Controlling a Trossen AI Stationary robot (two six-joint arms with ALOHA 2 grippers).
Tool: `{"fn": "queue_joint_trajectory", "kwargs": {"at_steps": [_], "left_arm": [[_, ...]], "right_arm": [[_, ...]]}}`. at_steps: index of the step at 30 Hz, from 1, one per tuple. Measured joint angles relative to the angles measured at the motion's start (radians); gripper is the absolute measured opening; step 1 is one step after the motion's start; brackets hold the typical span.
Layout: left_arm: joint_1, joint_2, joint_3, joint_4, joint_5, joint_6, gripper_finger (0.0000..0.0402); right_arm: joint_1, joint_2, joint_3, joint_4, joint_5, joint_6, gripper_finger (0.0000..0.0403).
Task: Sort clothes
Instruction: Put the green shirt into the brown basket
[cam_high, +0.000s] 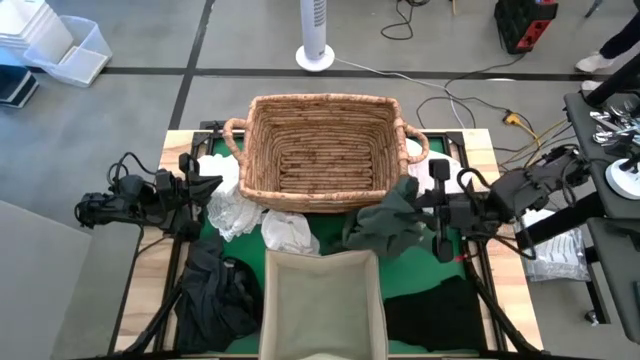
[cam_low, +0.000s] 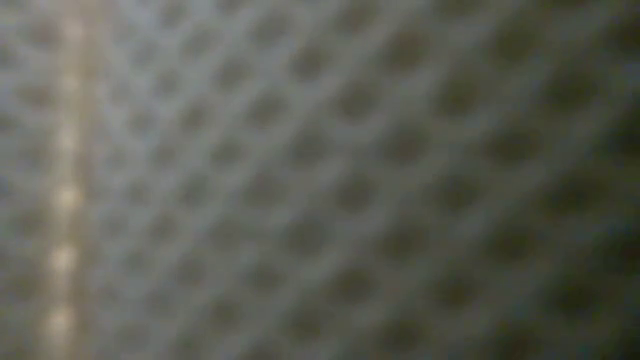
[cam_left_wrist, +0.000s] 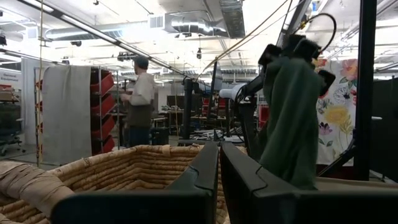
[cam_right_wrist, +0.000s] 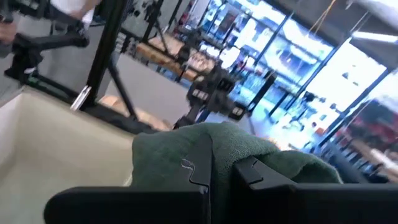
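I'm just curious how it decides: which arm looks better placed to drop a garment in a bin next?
The right gripper: it already holds the dark green garment lifted beside the wicker basket; the left gripper holds nothing.

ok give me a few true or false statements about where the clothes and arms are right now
1. The right end effector holds the dark green garment lifted off the table. True.
2. The wicker basket already holds several garments. False: its inside shows only bare weave.
3. White garments lie by the basket's left front corner. True.
4. The left end effector holds a black garment. False: it is shut on nothing, beside the basket's left side.
5. The beige fabric bin sits in front of the basket. True.
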Motion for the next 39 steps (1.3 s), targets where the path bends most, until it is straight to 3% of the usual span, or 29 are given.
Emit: {"fn": "queue_joint_trajectory", "kwargs": {"at_steps": [21, 39], "left_arm": [[0.000, 0.000, 0.000, 0.000, 0.000, 0.000, 0.0000], [0.000, 0.000, 0.000, 0.000, 0.000, 0.001, 0.0000]], "right_arm": [[-0.045, 0.189, 0.414, 0.122, 0.018, -0.385, 0.0009], [-0.112, 0.443, 0.874, 0.219, 0.001, -0.607, 0.0009]]}}
